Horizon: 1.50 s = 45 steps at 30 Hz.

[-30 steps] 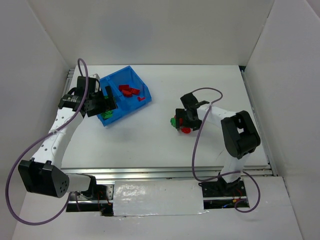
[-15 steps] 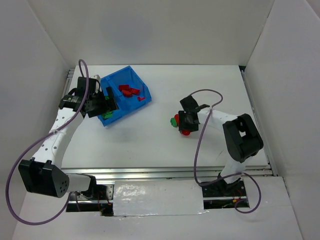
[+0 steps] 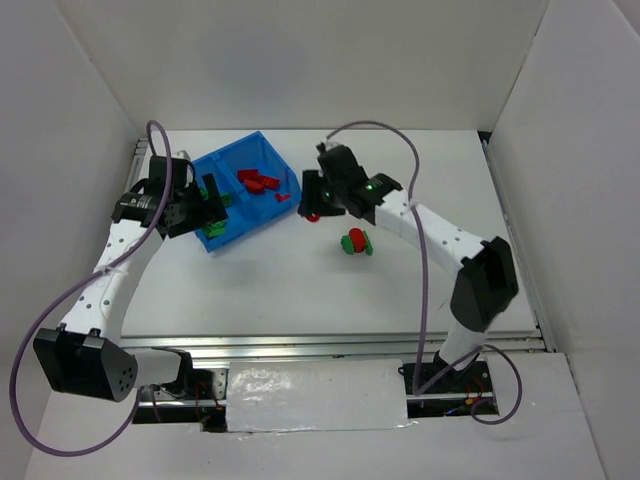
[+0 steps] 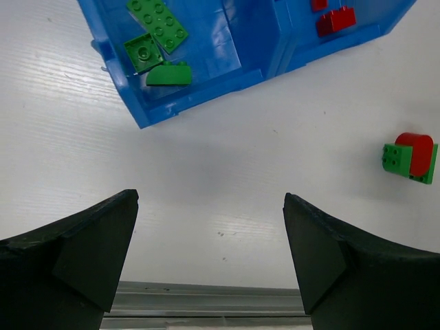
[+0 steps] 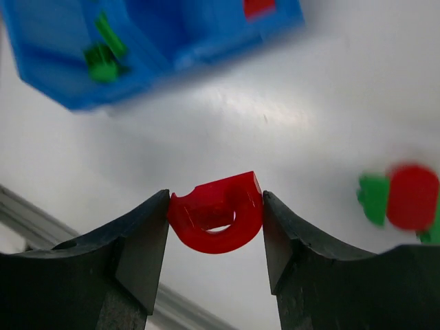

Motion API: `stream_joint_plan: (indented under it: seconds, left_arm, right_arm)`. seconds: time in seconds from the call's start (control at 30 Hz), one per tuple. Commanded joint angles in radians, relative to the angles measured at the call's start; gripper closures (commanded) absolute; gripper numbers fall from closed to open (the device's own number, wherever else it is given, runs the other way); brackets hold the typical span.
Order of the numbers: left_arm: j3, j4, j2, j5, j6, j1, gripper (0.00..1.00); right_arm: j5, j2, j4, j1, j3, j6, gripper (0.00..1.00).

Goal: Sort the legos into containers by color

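Bin (image 3: 245,152) holds sorted bricks (image 3: 258,181); right claw (image 5: 215,206) grips a red brick (image 5: 216,221), left claw (image 4: 210,206) open; one joined trio (image 3: 355,242) remains.

- Right wrist view: the bright blue rectangular plastic bin (image 5: 179,41) is blurred and cut by the top edge.
- The joined red-and-green rounded brick trio (image 5: 405,196) is blurred too, running off the right edge.
- From above, the right gripper (image 3: 312,208) hides most of the small red arched plastic brick (image 3: 313,216); the left gripper (image 3: 213,205) partly covers what look like small green plastic bricks (image 3: 212,231).
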State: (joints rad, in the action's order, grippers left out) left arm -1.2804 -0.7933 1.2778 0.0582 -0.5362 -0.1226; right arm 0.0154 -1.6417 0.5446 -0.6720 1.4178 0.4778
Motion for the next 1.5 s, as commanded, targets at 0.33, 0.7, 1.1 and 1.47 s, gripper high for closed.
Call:
stream_joint_plan:
  seconds: [0.33,0.7,1.1,1.47]
  left_arm:
    - [-0.020,-0.034,-0.089,0.049,-0.001,0.032,0.00]
    - [-0.008,-0.037,-0.135,0.022,0.108,0.060,0.01]
    - [0.027,-0.008,-0.090,-0.049,0.081,0.055,0.01]
    - [0.039,0.063,0.005,-0.098,0.019,-0.073,0.01]
  right_arm:
    - [0.077,-0.696,-0.079,-0.009,0.981,0.143,0.52]
    - [0.012,-0.730,-0.176,-0.009,1.046,0.076,0.01]
    - [-0.017,-0.129,-0.030,0.146,0.268,-0.183,0.00]
    - [0.075,-0.033,0.051,0.201,-0.058,-0.197,0.00]
